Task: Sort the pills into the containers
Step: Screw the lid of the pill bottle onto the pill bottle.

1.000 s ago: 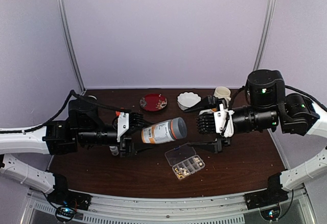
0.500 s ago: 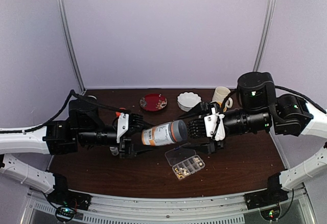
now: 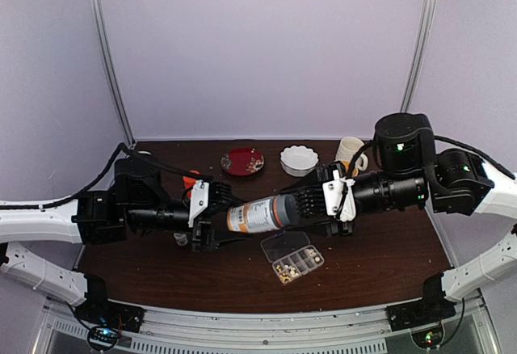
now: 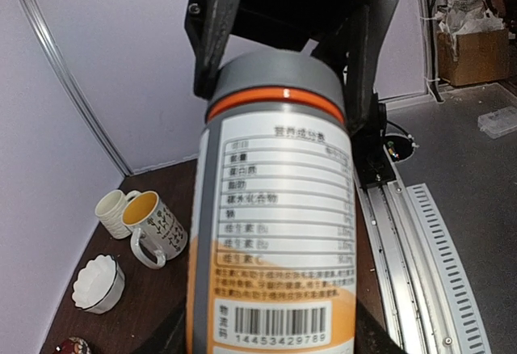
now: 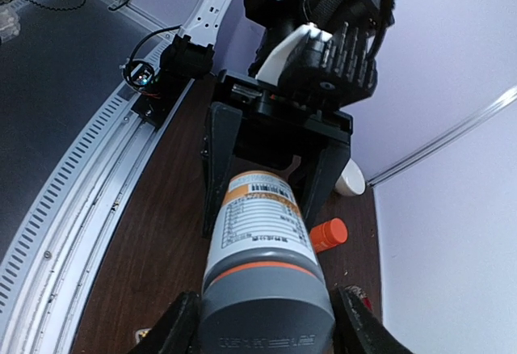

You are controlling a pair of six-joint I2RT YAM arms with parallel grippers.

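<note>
1. Pills [image 3: 283, 270]: small tan pellets lie in the near compartments of the clear organiser box [image 3: 303, 250], which sits on the table [image 3: 388, 249] just below the bottle.
2. My left gripper [image 3: 220, 215] is clamped on the base of the labelled bottle [image 3: 257, 213], holding it level in the air.
3. My right gripper [image 3: 296, 208] is closed on the bottle's grey cap [image 3: 284, 207].

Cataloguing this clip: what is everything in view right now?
Grey-capped bottle with white-and-orange label: one, held sideways in mid-air
Clear plastic organiser box: one, front centre
Tiny pills: several, white and tan, in the box
Round plate: one, red, back
Scalloped bowl: one, white, beside plate
Mugs: two, cream and patterned, back right
Orange cap: one, left side
Table: one, dark brown
Left gripper: black, shut on bottle
Right gripper: black, around bottle cap
</note>
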